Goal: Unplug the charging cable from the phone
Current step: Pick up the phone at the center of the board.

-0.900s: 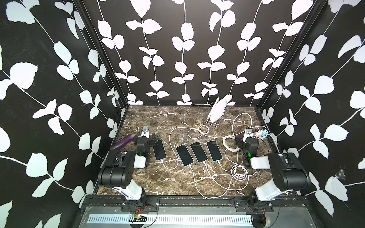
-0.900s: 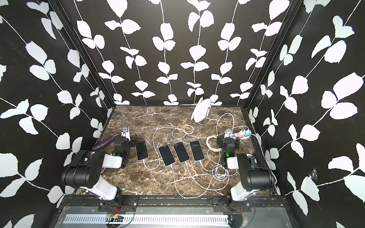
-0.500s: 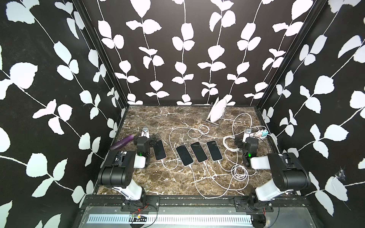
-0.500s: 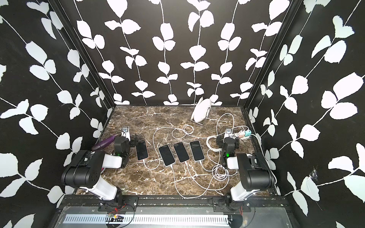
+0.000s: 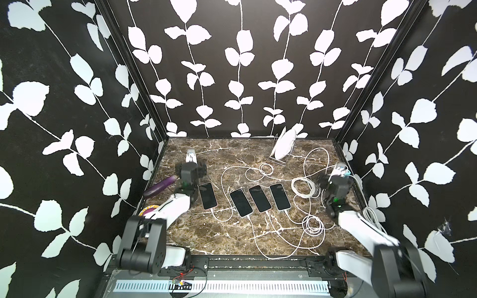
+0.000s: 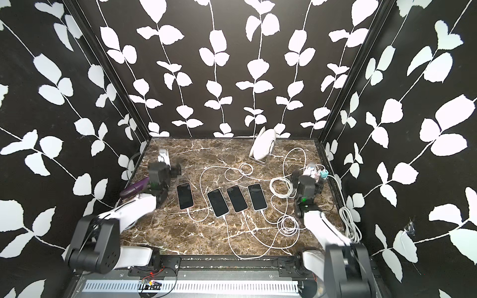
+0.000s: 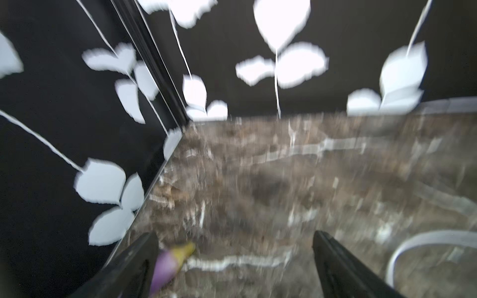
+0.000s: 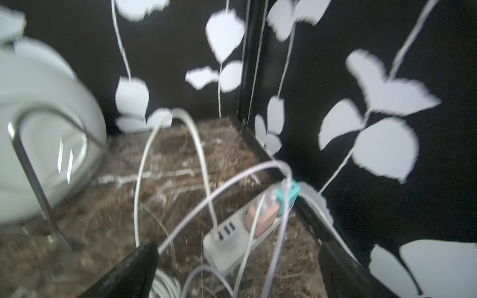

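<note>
Four phones lie in a row mid-table, each with a white charging cable plugged into its near end. Left gripper and right gripper both gape wide, empty, well apart from them. Advice: pin the phone with one, pinch the connector, pull straight out.

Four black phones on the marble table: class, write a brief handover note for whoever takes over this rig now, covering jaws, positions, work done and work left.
Left gripper: jaws open, empty, near the table's left edge beside the purple eggplant toy.
Right gripper: jaws open, empty, over the white power strip at the right edge.
Four black phones lie face up in a row mid-table; each appears to have a white charging cable at its near end.
Done: nothing unplugged.
Left: hold a phone, pull its cable out.
</note>
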Available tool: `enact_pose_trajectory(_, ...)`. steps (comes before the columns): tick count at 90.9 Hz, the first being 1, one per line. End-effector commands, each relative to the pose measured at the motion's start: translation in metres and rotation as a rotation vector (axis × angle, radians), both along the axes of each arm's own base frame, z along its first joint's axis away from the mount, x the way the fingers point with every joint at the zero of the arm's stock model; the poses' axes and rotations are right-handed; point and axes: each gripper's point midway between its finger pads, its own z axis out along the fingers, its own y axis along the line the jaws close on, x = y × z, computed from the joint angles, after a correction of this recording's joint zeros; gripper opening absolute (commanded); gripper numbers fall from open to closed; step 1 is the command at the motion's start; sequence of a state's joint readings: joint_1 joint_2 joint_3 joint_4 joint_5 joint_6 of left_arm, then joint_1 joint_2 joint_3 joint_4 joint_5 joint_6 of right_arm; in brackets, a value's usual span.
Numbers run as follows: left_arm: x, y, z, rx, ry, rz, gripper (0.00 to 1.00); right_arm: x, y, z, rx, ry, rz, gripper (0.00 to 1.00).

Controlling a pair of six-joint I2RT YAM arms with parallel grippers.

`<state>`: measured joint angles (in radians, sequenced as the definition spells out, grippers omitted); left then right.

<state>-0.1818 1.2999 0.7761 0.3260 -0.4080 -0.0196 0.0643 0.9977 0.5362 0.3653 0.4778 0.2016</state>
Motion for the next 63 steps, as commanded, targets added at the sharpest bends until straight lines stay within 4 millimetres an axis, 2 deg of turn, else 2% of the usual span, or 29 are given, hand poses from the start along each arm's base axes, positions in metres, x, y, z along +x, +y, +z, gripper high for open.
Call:
enact_pose_trajectory(1, -0.027, -0.011, -0.016, -0.187, 0.228, 0.018, 0.88, -0.064, -0.033, -0.019, 0.280, 0.009, -0.288, 1.00)
enact_pose_trajectory(3, -0.030, -0.020, -0.019, -0.215, 0.245, -0.004, 0.86, -0.066, -0.026, -0.021, 0.357, -0.015, -0.246, 0.99)
enact_pose_trajectory(7, -0.039, -0.038, -0.026, -0.270, 0.273, -0.031, 0.85, -0.057, -0.004, -0.017, 0.393, -0.006, -0.099, 0.89)
enact_pose_trajectory(11, -0.049, -0.056, -0.033, -0.314, 0.291, -0.077, 0.85, -0.059, 0.003, -0.016, 0.398, 0.107, -0.110, 0.86)
enact_pose_trajectory(16, -0.063, -0.080, -0.044, -0.354, 0.330, -0.120, 0.83, -0.060, 0.017, -0.026, 0.361, 0.291, -0.138, 0.87)
enact_pose_trajectory(21, -0.078, -0.103, -0.055, -0.323, 0.381, -0.164, 0.82, -0.063, 0.036, -0.034, 0.279, 0.445, -0.138, 0.90)
enact_pose_trajectory(25, -0.089, -0.118, -0.060, -0.277, 0.404, -0.193, 0.81, -0.062, 0.051, -0.038, 0.223, 0.530, -0.141, 0.97)
enact_pose_trajectory(29, -0.099, -0.128, -0.062, -0.233, 0.415, -0.215, 0.82, -0.068, 0.062, -0.045, 0.181, 0.624, -0.155, 0.95)
enact_pose_trajectory(38, -0.115, -0.130, -0.064, -0.205, 0.435, -0.215, 0.82, -0.077, 0.082, -0.045, 0.124, 0.693, -0.175, 0.86)
enact_pose_trajectory(46, -0.121, -0.122, -0.063, -0.213, 0.435, -0.187, 0.82, -0.079, 0.099, -0.043, 0.132, 0.644, -0.115, 0.84)
enact_pose_trajectory(51, -0.125, -0.118, -0.063, -0.205, 0.441, -0.175, 0.82, -0.075, 0.122, -0.048, 0.204, 0.632, 0.024, 0.84)
enact_pose_trajectory(57, -0.131, -0.116, -0.064, -0.199, 0.457, -0.174, 0.81, -0.067, 0.166, -0.050, 0.296, 0.620, 0.280, 0.78)
enact_pose_trajectory(63, -0.137, -0.118, -0.068, -0.198, 0.475, -0.186, 0.81, -0.067, 0.187, -0.052, 0.330, 0.639, 0.387, 0.76)
